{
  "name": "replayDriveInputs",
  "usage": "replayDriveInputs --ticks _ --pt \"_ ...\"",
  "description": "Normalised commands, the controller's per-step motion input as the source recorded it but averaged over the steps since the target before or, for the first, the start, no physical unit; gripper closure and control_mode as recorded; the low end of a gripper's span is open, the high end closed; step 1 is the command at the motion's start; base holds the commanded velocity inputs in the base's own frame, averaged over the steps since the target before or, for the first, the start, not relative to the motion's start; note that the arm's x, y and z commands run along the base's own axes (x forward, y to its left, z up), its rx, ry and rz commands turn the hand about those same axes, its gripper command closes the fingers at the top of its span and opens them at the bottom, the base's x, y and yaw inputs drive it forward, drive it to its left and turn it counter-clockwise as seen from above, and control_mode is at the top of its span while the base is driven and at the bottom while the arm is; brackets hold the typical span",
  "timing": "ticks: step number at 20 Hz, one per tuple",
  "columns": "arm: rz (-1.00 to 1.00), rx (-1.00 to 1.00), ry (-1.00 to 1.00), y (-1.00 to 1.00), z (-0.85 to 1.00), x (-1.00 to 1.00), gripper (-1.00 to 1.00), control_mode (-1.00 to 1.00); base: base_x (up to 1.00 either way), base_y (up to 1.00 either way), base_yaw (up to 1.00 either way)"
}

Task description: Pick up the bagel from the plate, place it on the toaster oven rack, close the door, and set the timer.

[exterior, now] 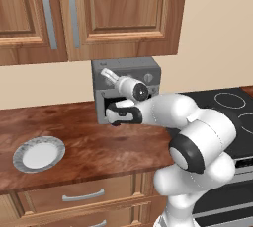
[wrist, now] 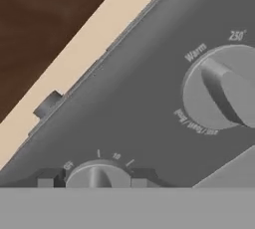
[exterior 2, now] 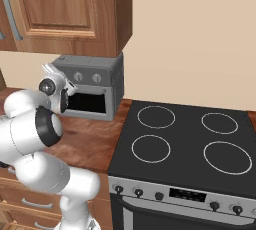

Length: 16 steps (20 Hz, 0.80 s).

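Bagel position: I cannot tell; the plate (exterior: 18, 158) on the counter carries nothing, so I judge the bagel sits inside the oven (exterior 2: 118, 86). Door (exterior 2: 92, 103) looks shut against the oven front, its dark window facing out. Remaining step, by my judgement: the timer.

Timer knob (wrist: 98, 172) lies directly between my fingertips (wrist: 45, 180). My pincer (wrist: 91, 183) straddles it, jaws close on both sides; I cannot tell whether they grip it or merely flank it.

Hazards from here:
- Slip. If the jaws close on the knob's round skirt and not across its ridge, my wrist turns and the knob does not.
- Off-centre rotation. If my wrist axis is not in line with the knob axis, the fingers walk off its edge.
- Wrong control. The temperature knob (wrist: 224, 91) sits near, on the same panel; sideways drift could catch it.
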Motion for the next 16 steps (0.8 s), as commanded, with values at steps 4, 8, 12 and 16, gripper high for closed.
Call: replayDriveInputs --ticks 4,8,12,16 --pt "-0.16 0.4 -0.01 -0.25 0.0 0.0 1.0 -1.0 0.0 0.0 0.0" --pt "-0.18 0.4 0.0 -0.25 0.0 0.0 1.0 -1.0 0.0 0.0 0.0" --pt "-0.19 0.39 0.0 -0.18 0.0 0.0 1.0 -1.0 0.0 0.0 0.0" --pt "-0.18 0.35 0.0 -0.11 0.0 0.0 1.0 -1.0 0.0 0.0 0.0"
